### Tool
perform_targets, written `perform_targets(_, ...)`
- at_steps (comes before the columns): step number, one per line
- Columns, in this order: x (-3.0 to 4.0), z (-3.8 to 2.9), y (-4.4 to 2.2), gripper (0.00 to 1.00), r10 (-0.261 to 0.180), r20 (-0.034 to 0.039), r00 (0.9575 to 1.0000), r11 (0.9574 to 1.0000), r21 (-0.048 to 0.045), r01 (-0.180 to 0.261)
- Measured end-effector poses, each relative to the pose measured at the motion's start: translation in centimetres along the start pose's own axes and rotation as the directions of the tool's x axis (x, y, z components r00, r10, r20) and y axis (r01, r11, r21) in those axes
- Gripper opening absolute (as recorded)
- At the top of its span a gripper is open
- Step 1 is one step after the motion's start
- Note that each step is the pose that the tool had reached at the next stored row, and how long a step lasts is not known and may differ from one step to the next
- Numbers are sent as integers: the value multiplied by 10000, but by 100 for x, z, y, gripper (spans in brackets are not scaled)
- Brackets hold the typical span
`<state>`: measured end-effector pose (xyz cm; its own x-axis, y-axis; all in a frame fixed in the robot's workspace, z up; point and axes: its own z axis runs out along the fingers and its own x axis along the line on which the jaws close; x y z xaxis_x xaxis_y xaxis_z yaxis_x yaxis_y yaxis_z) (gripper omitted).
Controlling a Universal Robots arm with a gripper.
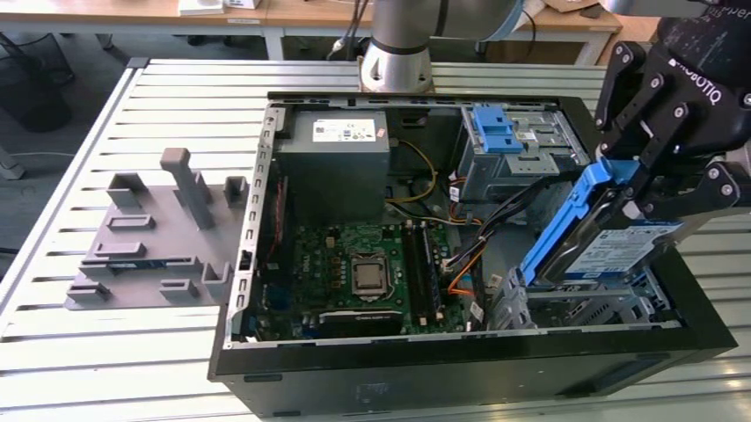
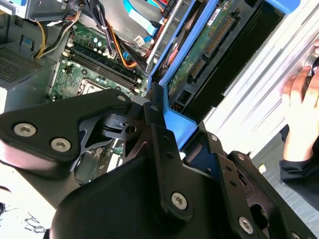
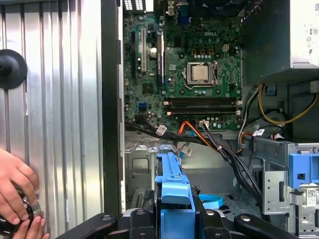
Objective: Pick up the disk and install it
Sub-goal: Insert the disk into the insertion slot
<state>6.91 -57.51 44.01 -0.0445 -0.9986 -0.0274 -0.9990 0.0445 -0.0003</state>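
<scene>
- Exterior view: the disk (image 1: 622,248) is clamped by its blue rails between the fingers of the gripper (image 1: 620,189).
- The disk is held tilted, label side up, above the drive cage (image 1: 586,308) at the near corner of the open case (image 1: 470,374), on the exterior view's right.
- Contact between the lower end of the disk and the drive cage cannot be determined.
- First wrist view: a person's hand (image 3: 15,189) is seen on the slatted table (image 3: 65,99) beside the case.

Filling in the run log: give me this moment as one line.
gripper: shut on disk | disk: tilted, over drive cage | computer case: open | install: not done
</scene>
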Motion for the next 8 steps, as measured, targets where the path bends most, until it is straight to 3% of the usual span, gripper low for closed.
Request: perform_targets(8,-1,56,0,36,-4,-1,10000,10000,0,4)
